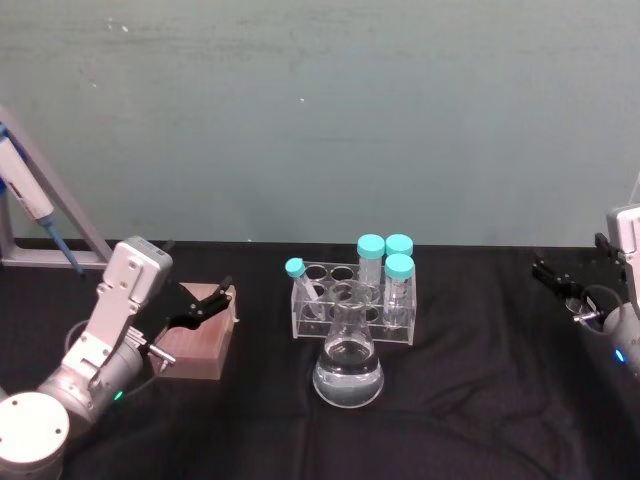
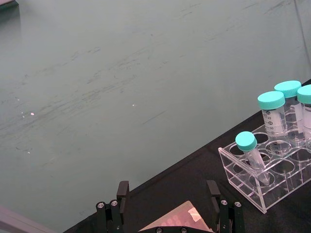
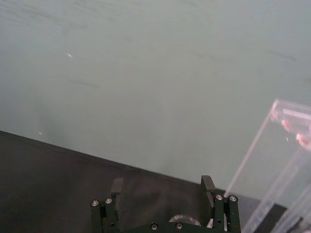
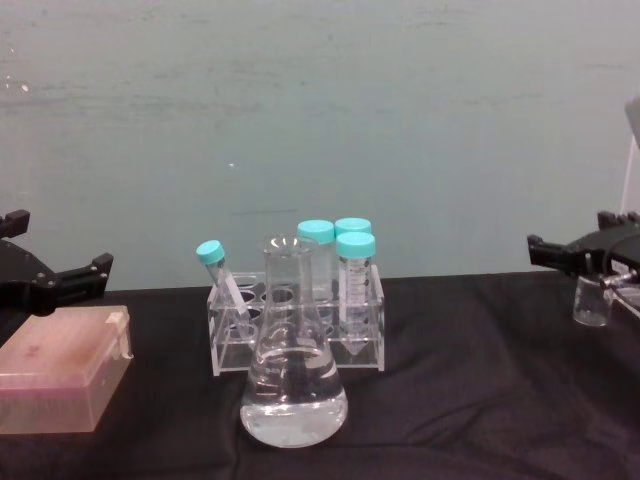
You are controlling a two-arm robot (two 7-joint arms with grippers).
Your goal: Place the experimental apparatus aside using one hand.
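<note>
The conical flask [image 1: 348,372] with clear liquid stands at the table's centre front, also seen in the chest view [image 4: 293,385]. Just behind it is a clear rack [image 1: 312,318] holding teal-capped tubes [image 1: 385,262]. My right gripper [image 1: 570,257] hovers open at the table's far right, above a small glass beaker [image 4: 592,302]. A tall clear acrylic stand [image 3: 284,160] rises beside that gripper [image 3: 162,184]. My left gripper [image 1: 215,300] is open at the left, over a pink box [image 1: 200,340], well apart from the rack [image 2: 265,177].
The pink box [image 4: 60,385] sits at the front left on the black cloth [image 1: 480,400]. A pipette on a grey stand [image 1: 30,205] leans at the back left. A grey-green wall closes the back edge.
</note>
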